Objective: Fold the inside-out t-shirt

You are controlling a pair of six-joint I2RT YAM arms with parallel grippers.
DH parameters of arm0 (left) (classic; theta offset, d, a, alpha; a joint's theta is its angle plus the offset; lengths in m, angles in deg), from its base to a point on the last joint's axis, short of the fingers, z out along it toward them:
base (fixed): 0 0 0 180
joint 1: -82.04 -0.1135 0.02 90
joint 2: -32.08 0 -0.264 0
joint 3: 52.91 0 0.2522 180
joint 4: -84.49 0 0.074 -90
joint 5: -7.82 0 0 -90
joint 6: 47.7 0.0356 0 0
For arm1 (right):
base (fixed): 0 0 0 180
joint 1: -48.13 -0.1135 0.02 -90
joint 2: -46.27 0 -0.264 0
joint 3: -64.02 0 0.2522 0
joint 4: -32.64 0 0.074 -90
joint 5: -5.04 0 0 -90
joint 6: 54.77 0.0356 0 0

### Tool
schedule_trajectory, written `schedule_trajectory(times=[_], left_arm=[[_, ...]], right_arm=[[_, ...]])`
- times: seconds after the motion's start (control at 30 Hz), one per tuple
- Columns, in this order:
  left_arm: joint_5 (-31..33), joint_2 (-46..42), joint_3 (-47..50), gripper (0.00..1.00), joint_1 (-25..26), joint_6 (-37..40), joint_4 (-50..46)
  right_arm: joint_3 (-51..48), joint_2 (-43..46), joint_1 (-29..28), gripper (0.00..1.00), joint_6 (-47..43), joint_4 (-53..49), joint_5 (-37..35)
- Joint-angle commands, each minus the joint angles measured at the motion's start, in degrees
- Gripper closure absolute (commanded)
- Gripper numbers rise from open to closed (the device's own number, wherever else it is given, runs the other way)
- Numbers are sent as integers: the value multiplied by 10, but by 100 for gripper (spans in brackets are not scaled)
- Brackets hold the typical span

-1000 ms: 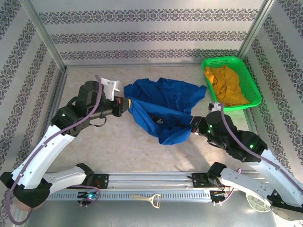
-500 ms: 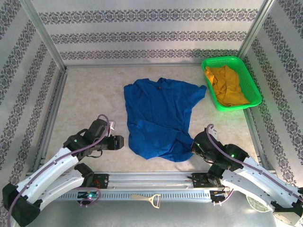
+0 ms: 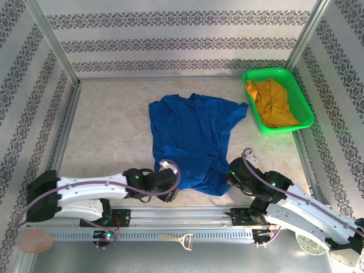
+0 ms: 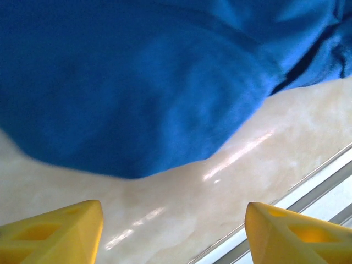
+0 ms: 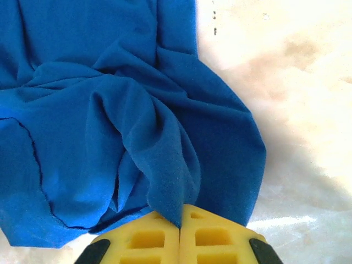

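Note:
The inside-out t-shirt, royal blue, lies spread on the table with its collar end far and its hem near. My left gripper lies low at the shirt's near-left hem. It is open: in the left wrist view its yellow fingertips stand wide apart over bare table, just short of the blue hem. My right gripper is at the near-right corner. In the right wrist view, the right gripper is shut on a bunched fold of the blue cloth.
A green basket at the far right holds a mustard-yellow garment. A metal rail runs along the near edge, close behind the left fingers. Patterned walls enclose the table on three sides.
The left gripper let go of the shirt's left edge, opened, and swung down to the near hem. The right gripper drew the cloth nearer, and the shirt now lies with its near part folded and bunched.

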Motion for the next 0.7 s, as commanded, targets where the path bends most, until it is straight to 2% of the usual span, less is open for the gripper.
schedule_trajectory(times=[0.0, 0.23, 0.37, 0.47, 0.57, 0.6, 0.67], left_arm=[[83, 63, -57, 28, 31, 62, 42], [66, 178, -135, 26, 35, 151, 86], [63, 225, -148, 25, 35, 160, 98], [95, 252, -154, 27, 34, 153, 95], [134, 260, -152, 35, 25, 138, 89], [140, 259, -149, 41, 19, 136, 90], [146, 258, -144, 62, 4, 129, 86]], right_arm=[[-5, -2, -8, 100, 13, 2, -8], [-11, 3, -10, 100, 20, 2, -9], [-14, 10, -10, 100, 23, 1, -10], [-14, 16, -11, 100, 25, -4, -12], [-14, 25, -12, 100, 26, -14, -12], [-14, 27, -13, 100, 25, -18, -12], [-15, 33, -13, 100, 25, -26, -11]])
